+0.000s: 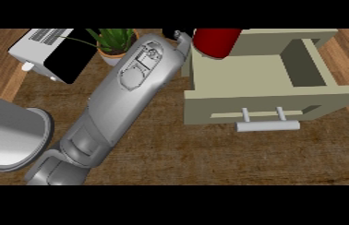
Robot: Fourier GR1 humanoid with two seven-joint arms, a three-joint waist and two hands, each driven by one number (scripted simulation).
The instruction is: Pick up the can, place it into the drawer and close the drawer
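Left hand (pixel 174 33), black and mostly hidden, was clamped on the red cylindrical can (pixel 217 42). It held the can over the back-left corner of the open beige drawer (pixel 252 104), apparently for lowering inside. Potted green plant (pixel 112 42) and white slotted toaster (pixel 48 53) stood on the brown wooden worktop (pixel 204 155), left of the reach.

Glossy grey forearm (pixel 133 88) w/ oval panel outlines on top, ribbed elbow segs, black hand (pixel 170 34)

Left forearm (pixel 133 88) slants up to the right, left hand (pixel 178 35) barely showing.
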